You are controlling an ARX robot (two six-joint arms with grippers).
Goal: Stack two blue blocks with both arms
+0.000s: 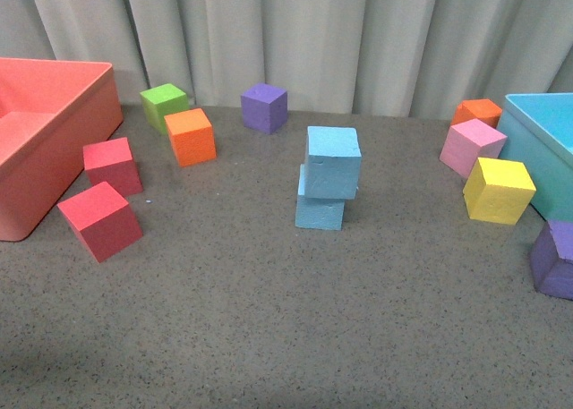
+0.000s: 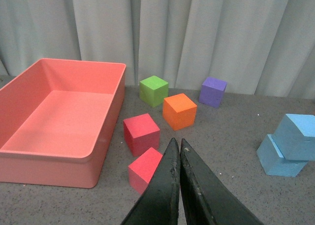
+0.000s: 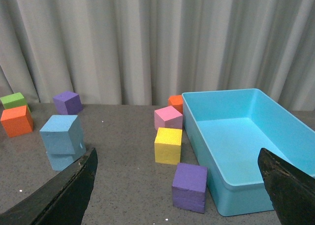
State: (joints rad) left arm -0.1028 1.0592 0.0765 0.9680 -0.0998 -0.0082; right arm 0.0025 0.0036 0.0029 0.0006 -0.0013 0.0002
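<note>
Front view: the two blue blocks stand stacked near the middle of the grey table (image 1: 269,337), the upper blue block (image 1: 334,162) on the lower blue block (image 1: 320,203). The upper one sits shifted slightly right and twisted relative to the lower, so it overhangs one edge; it looks seated, though not squarely. Neither arm appears in this view, and nothing touches the stack.

Left wrist view: the left gripper (image 2: 177,151) has its two black fingers pressed together with nothing between them, well apart from the stack at the picture's right edge. It hangs over the red cubes (image 2: 141,133) beside the red bin (image 2: 64,161). Judgement: clamped empty and clear of the stack, it is parked rather than working.

Right wrist view: the right gripper (image 3: 177,185) has its fingers spread wide at either edge of the picture, holding nothing. The stack shows beyond one finger, apart from it; the yellow cube (image 3: 168,145), a purple cube (image 3: 189,186) and the turquoise bin (image 3: 246,151) lie between and beyond the fingers. Judgement: a wide-spread claw is consistent with a release.

Assessment: the task appears complete, with both blocks one atop the other and free-standing. Risk: the offset and twist reduce contact area, so a nudge could tip the upper block.
</note>
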